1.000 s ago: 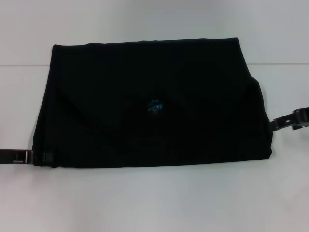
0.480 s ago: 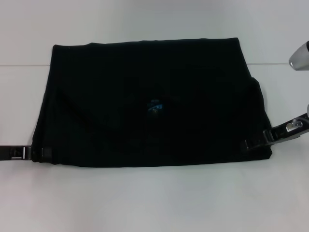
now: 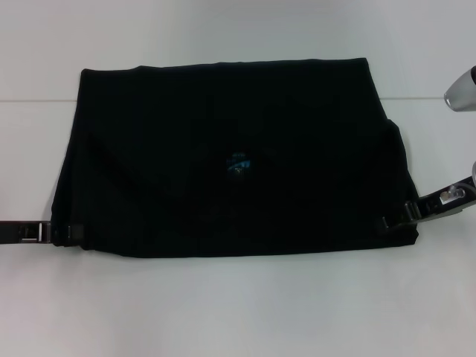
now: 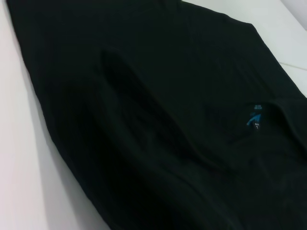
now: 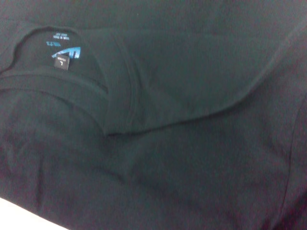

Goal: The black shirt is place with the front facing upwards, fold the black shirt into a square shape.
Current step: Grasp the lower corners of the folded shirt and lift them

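Observation:
The black shirt (image 3: 223,149) lies flat on the white table as a wide folded block, its small blue neck label (image 3: 238,162) near the middle. My left gripper (image 3: 65,233) sits low at the shirt's near left corner, touching its edge. At the near right corner my right gripper (image 3: 393,219) reaches onto the cloth. The left wrist view shows the shirt (image 4: 144,96) with the label (image 4: 255,120). The right wrist view shows the collar and label (image 5: 64,53) close up. Small lettering shows on the label.
White table (image 3: 238,312) surrounds the shirt, with a seam line (image 3: 37,100) running across behind it. A silver part of the right arm (image 3: 461,89) hangs at the right edge.
My right gripper has come in from the right and down onto the shirt's near right corner. The left gripper has shifted slightly up along the near left corner. The shirt keeps its shape.

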You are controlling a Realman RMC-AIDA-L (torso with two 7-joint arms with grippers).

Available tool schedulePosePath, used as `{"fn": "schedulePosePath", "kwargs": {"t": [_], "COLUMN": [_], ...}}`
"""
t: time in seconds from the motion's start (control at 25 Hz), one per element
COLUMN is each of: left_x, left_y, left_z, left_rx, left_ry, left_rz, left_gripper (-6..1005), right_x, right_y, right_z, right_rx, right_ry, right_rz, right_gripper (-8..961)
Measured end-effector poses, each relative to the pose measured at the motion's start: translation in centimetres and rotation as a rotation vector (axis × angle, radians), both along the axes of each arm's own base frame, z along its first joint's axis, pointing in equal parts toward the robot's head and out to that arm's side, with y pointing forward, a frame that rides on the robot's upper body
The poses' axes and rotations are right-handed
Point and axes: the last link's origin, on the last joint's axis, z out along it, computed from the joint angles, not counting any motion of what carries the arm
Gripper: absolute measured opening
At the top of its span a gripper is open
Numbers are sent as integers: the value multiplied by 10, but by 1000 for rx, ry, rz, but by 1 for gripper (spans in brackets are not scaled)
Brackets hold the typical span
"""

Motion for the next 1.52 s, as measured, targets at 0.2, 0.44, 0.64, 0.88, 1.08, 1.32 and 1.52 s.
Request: {"fn": "schedulePosePath", "kwargs": {"t": [0.2, 0.44, 0.64, 0.88, 1.08, 1.32, 1.52], "left_x": [0, 0, 0, 3, 8, 18, 23], "left_y": [0, 0, -1, -4, -12, -28, -45], "left_z": [0, 0, -1, 1, 5, 10, 10], "left_rx": [0, -1, -5, -33, -100, -233, -394], "left_ry": [-1, -2, -4, -23, -62, -131, -150], "left_rz": [1, 2, 0, -8, -30, -34, 15], "left_gripper": [67, 71, 75, 79, 83, 88, 91], "right_x": [0, 0, 0, -1, 1, 8, 17], "right_y": [0, 0, 0, -3, -13, -40, -67], "right_z": [0, 0, 1, 6, 18, 26, 26], "right_rx": [-1, -1, -3, -34, -114, -276, -429], "right_ry": [-1, -1, -2, 6, 24, 56, 81], "right_rz": [0, -3, 1, 13, 16, 24, 67], "right_gripper": [486, 263, 160, 51, 40, 40, 40]}}
